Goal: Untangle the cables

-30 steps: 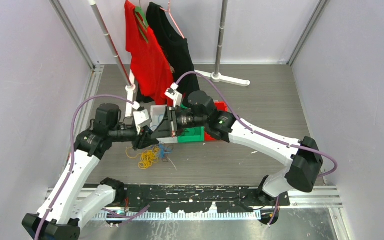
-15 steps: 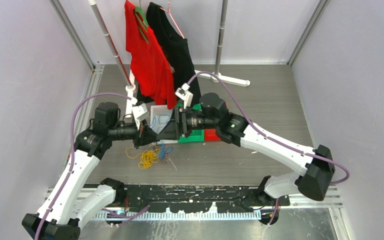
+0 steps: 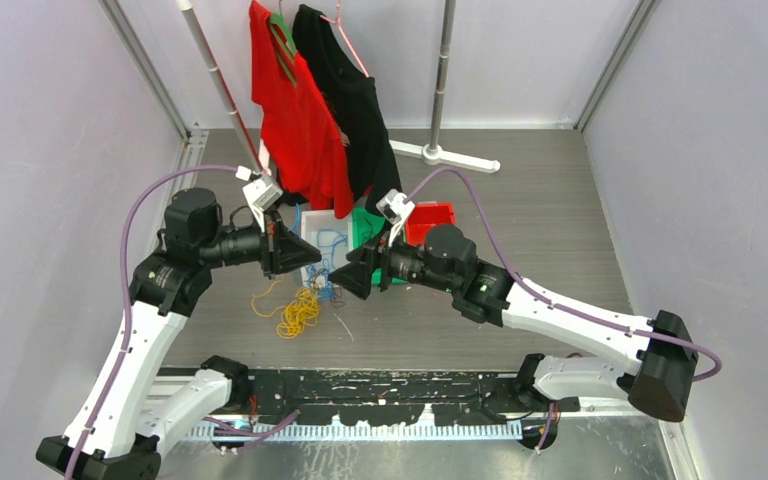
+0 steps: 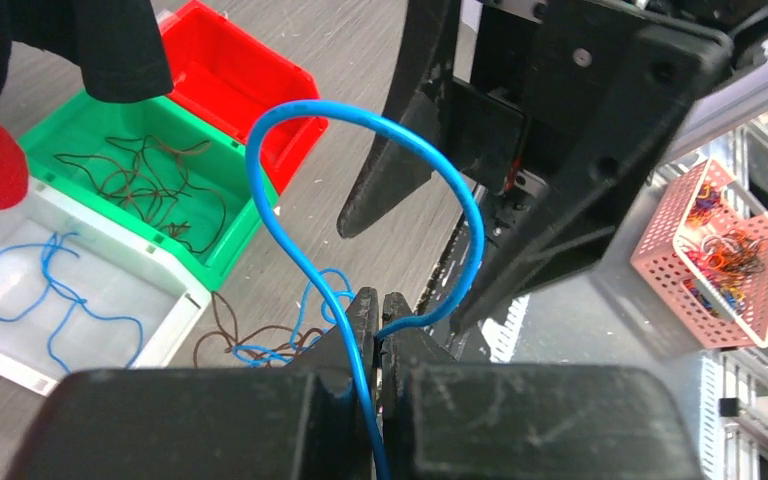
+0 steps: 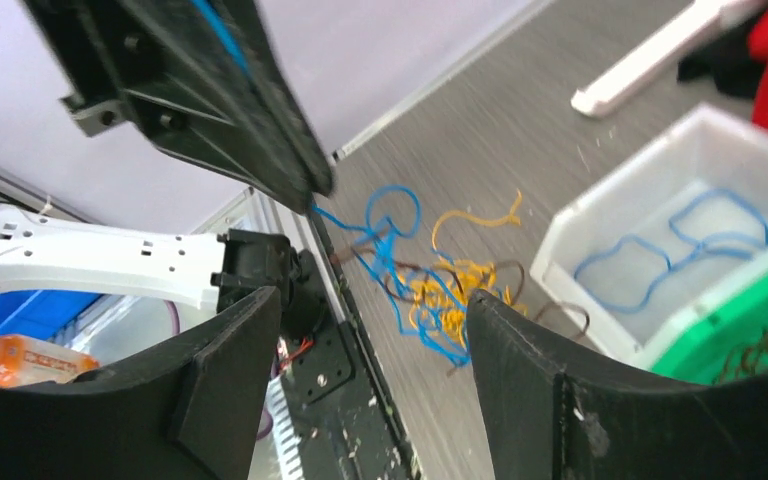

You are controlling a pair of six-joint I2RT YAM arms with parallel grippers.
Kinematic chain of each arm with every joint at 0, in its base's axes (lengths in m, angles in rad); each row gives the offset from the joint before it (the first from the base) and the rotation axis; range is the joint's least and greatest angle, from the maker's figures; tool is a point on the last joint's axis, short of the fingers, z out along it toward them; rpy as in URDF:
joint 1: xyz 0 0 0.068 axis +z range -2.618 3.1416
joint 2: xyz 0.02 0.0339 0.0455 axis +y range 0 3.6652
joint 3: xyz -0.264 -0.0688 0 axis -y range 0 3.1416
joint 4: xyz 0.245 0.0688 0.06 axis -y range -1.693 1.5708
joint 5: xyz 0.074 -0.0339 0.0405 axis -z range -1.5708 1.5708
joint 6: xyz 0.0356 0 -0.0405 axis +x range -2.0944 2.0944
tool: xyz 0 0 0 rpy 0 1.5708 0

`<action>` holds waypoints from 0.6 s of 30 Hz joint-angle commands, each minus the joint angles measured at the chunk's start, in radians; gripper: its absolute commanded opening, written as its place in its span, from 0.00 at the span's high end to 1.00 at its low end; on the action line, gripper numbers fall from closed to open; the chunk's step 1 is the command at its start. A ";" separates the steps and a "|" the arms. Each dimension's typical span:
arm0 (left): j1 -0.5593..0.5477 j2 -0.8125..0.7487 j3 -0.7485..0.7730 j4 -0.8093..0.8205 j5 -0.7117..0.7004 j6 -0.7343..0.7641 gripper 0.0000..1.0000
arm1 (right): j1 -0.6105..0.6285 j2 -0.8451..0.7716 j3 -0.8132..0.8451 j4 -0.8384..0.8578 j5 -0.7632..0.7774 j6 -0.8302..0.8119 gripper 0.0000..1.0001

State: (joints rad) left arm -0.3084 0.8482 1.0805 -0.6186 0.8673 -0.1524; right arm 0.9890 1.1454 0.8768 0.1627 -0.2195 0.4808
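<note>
The cables lie as a tangled yellow, blue and brown bunch on the grey table; they also show in the right wrist view. My left gripper is raised above the bunch and shut on one blue cable. That cable arches up in a loop from the jaws and trails down to the bunch. My right gripper faces the left one from the right, a short gap away. It stands open with nothing between its fingers.
A white bin holds blue cables, a green bin holds brown ones, and a red bin stands beside them. A red shirt and a black shirt hang over the bins. A pink basket sits beyond the table's near edge.
My right gripper has opened, let go and drawn back toward the near right. The left gripper closed fully on the blue cable and lifted almost straight up.
</note>
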 commanded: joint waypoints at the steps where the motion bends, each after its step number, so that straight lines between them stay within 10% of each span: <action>1: -0.003 -0.003 0.053 0.024 0.044 -0.070 1.00 | 0.064 0.041 0.055 0.206 0.129 -0.149 0.28; 18: -0.004 0.052 0.226 0.001 0.227 -0.192 1.00 | 0.112 0.280 0.020 0.397 0.176 -0.094 0.42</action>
State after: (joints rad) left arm -0.3084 0.9054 1.2030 -0.6445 1.0061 -0.2943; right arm 1.0988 1.4086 0.9356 0.4343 -0.0727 0.3496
